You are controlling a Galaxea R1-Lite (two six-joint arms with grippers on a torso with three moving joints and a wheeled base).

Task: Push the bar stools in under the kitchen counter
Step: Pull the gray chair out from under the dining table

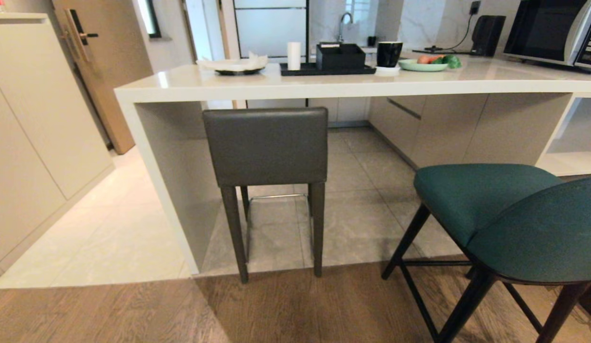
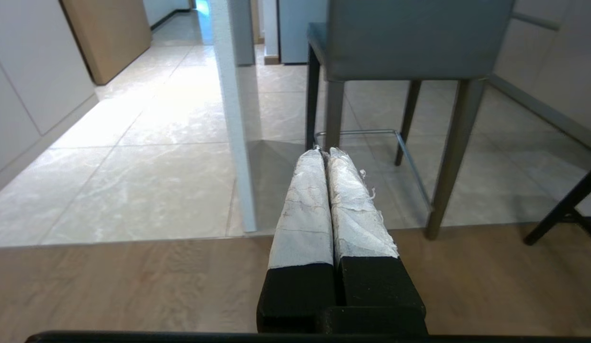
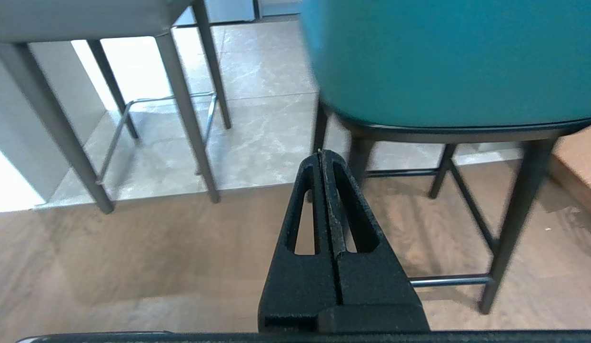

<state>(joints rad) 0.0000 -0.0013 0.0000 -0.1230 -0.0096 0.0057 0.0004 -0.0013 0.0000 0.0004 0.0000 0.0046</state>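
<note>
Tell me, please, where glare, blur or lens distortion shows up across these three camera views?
Head view: the kitchen counter bows from wide-angle distortion and carries soft window glare; the teal stool looks stretched at the edge. Left wrist view: sharp, with sheen on the floor tiles. Right wrist view: the teal seat is soft, and the floor beyond the grey stool is blown out.

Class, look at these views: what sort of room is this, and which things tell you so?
Most likely a home kitchen: a white kitchen counter with bar stools, a microwave, and a sink tap behind.
</note>
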